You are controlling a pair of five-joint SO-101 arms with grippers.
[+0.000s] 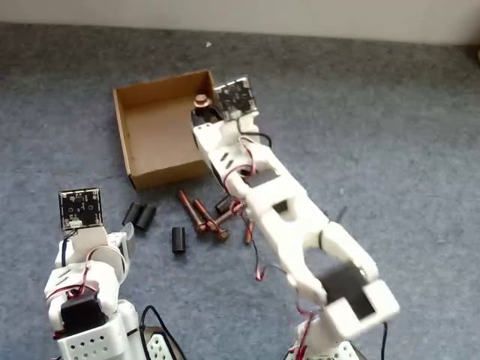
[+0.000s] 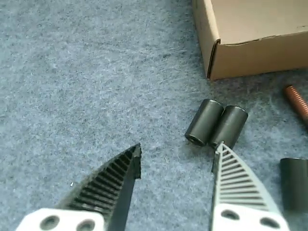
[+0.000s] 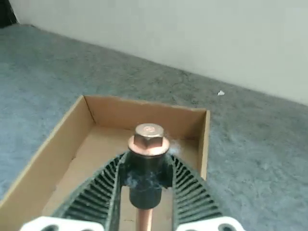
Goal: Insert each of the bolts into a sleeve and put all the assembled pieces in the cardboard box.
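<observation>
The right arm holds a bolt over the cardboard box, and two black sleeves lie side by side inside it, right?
No. The two black sleeves lie side by side on the carpet outside the cardboard box, as the left wrist view shows. The right gripper holds the bolt over it.

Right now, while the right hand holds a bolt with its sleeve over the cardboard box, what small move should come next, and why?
Probably lower the right hand slightly and open it. It is shut on the bolt, which sits in a black sleeve, and the cardboard box lies open below it, so the assembled piece should drop inside.
</observation>
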